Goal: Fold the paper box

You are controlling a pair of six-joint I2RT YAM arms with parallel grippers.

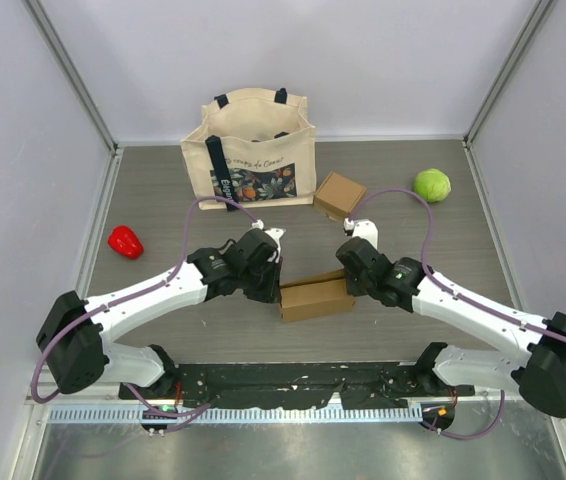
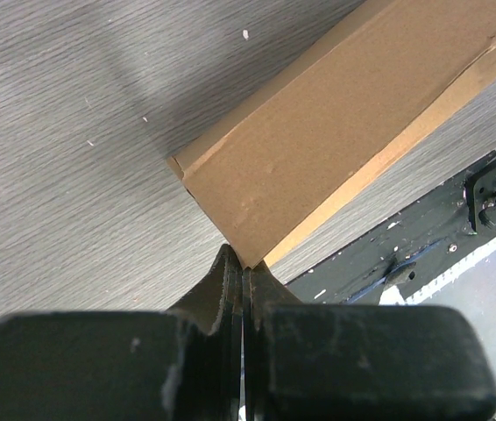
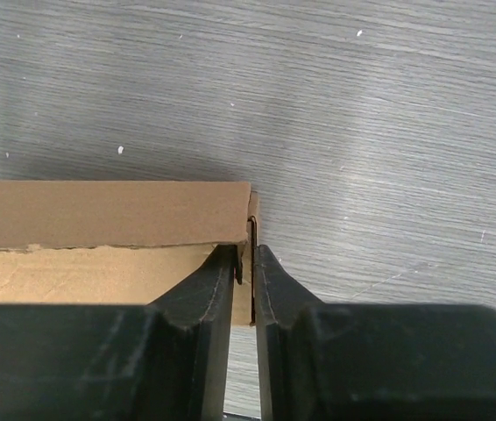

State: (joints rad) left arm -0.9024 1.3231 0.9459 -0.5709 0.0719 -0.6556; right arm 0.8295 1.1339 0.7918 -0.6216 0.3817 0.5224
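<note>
Pinching paper box (image 1: 315, 297) edge (tote bag (image 1: 253, 160) behind): right hand (image 3: 247, 256).

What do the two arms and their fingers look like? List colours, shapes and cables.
The left arm and right arm have white tubular links with bulky black joints. A purple cable loops along each. The left fingers and right fingers are black, blocky, tapering to thin tips.

The box (image 1: 315, 297) is lying flat near the middle of the table, somewhat toward its near edge, a long brown cardboard shape. Its length is running left to right, the right end angling slightly toward the far edge. One long panel is overlapping a paler one beneath.
</note>
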